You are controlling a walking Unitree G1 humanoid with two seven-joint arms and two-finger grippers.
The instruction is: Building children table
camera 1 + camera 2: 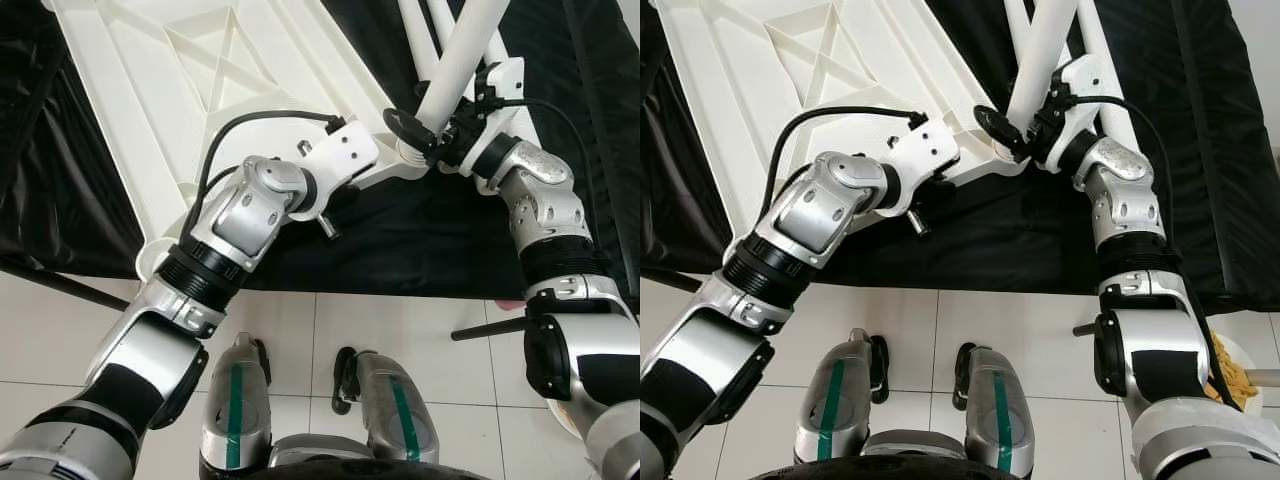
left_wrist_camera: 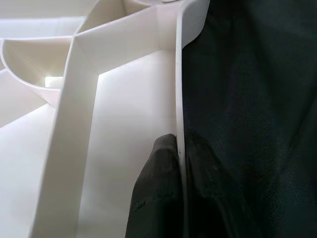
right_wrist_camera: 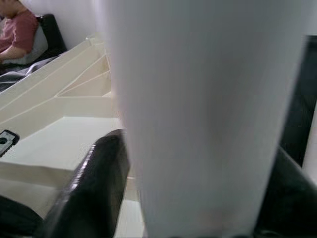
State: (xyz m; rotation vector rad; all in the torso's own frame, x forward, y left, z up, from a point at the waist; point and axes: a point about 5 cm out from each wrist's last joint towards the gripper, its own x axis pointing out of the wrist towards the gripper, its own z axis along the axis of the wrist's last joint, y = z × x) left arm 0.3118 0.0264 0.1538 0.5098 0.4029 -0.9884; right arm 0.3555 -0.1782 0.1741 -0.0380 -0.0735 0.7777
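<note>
Tabletop: white ribbed plastic tabletop [image 1: 180,90] lying upside down on black cloth [image 1: 400,240]
Left gripper [image 2: 179,148]: pinched on the tabletop's thin edge wall
Right gripper [image 1: 425,135]: clamped around white round plastic leg [image 1: 465,50], by the corner
Floor: white tiles [image 1: 400,325]

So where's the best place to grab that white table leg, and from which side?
Grip the table leg low on its round shaft, just above the corner socket, coming from the robot's right as the right gripper does. The smooth tube fits between the jaws there.
</note>
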